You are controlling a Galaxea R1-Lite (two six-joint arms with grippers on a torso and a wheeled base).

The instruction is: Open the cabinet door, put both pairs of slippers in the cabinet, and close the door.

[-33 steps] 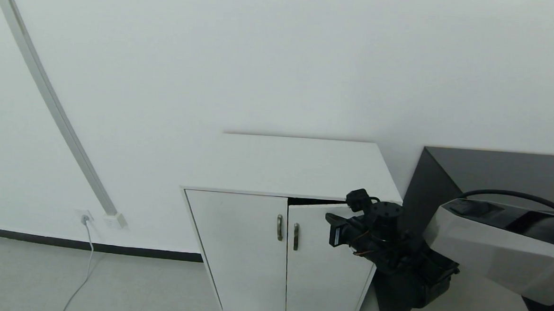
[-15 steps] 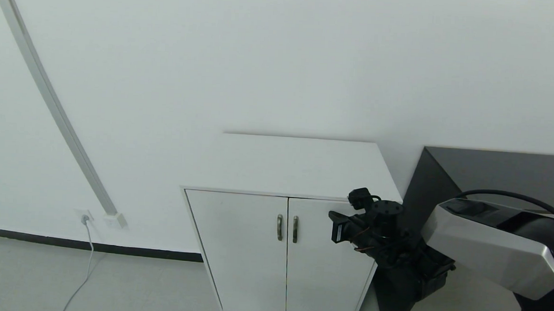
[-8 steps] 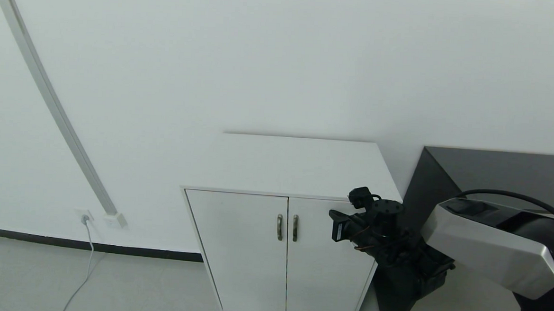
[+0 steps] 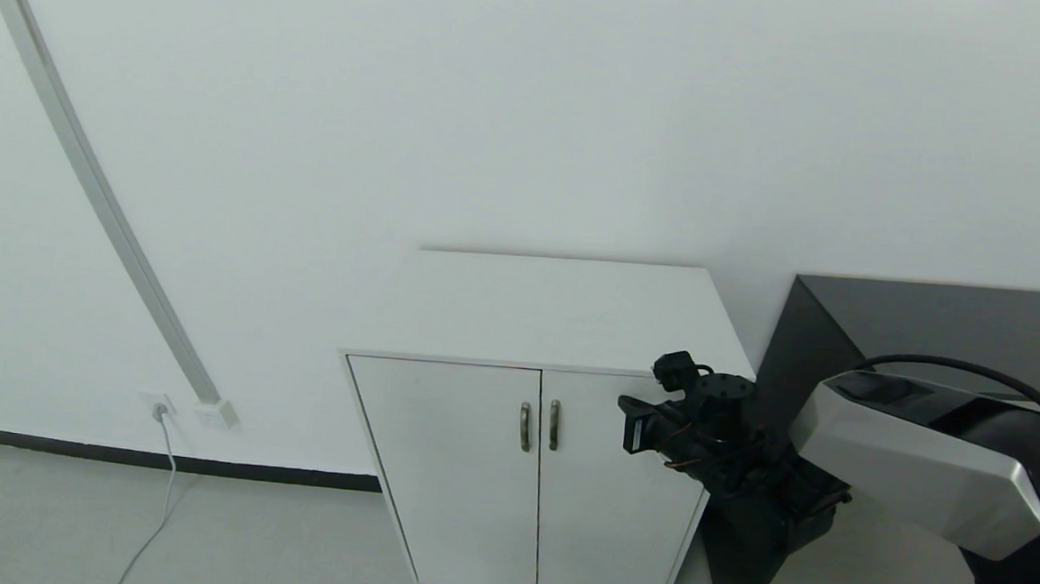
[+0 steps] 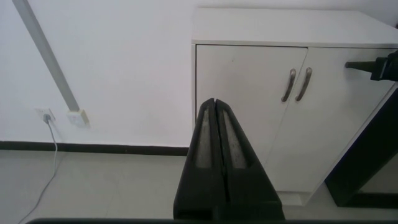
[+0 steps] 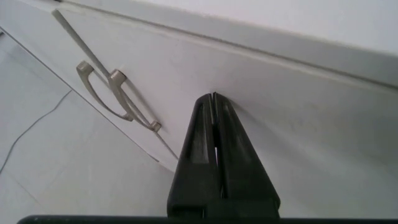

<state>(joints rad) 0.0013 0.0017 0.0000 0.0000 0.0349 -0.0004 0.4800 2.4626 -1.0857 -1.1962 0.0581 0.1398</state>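
door: right door point(image 4: 602, 501) of the white box-shaped two-door cabinet point(image 4: 554, 316) against the wall point(image 4: 530, 106), ajar 2.2 s earlier, sat flush shut | right claw point(image 6: 214, 96): pressed together, tips at that door's face | left claw point(image 5: 214, 101): pressed together, well back from the cabinet

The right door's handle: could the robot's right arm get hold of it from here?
Probably yes. The right gripper is close to the right door, and the handle lies a little aside with nothing between. The gripper is shut, so it would have to open first.
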